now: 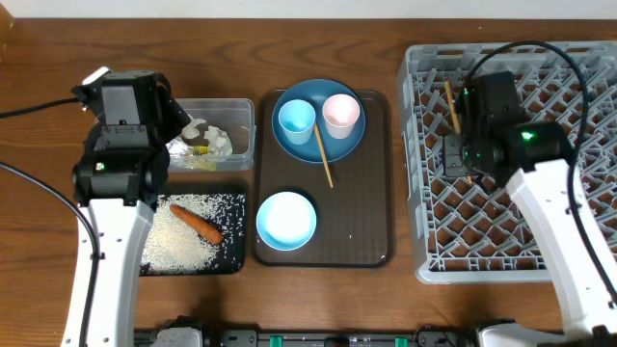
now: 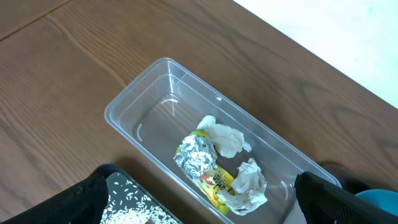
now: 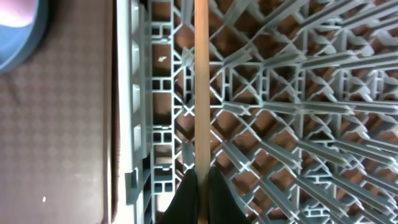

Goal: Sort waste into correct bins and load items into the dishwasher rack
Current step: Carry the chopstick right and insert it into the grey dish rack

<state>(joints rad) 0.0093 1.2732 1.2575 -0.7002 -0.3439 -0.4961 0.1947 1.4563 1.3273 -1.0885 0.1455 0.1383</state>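
Well left of the grey dishwasher rack [image 1: 453,231], over the clear tub [image 1: 241,111], the left gripper [image 1: 183,125] is hanging spread wide, while above the rack's left side the right gripper [image 3: 199,186] is pinching one wooden chopstick [image 3: 202,93], seemingly needing next to lower it among the pegs and release.

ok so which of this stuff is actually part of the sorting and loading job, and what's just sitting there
Part of the job: clear tub, black tray, crumpled paper, wrapper, carrot, rice, blue plate, light blue cup, pink cup, white bowl, chopsticks, dishwasher rack.
Just there: brown serving tray, table.
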